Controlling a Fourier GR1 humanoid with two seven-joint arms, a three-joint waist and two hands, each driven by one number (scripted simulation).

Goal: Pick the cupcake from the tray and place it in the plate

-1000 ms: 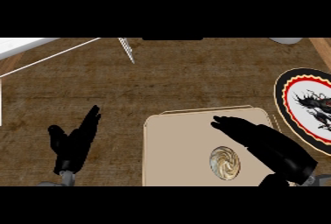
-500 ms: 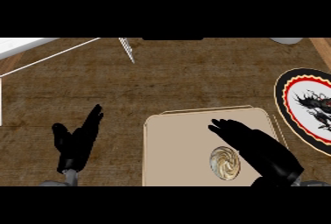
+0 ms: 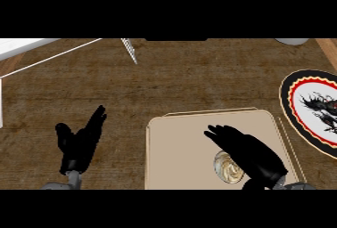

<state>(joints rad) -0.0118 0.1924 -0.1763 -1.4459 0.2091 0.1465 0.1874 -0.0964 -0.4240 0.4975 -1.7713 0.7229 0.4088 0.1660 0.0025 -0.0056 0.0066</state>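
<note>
One cupcake (image 3: 230, 166) sits low on the tan tray (image 3: 178, 151), partly under the right hand (image 3: 253, 153), whose fingers are straight and hold nothing. It is likely light, soft and crushable, so grip its sides. The plate (image 3: 293, 111) lies right; the left hand (image 3: 79, 142) rests open.

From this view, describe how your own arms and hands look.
Both hands are matte black all over. The left hand shows slim fingers and a separate thumb; the right hand looks broader, seen from the back. A short grey forearm stub shows below each wrist at the lower edge. No cables, markings or sleeves are visible.
</note>
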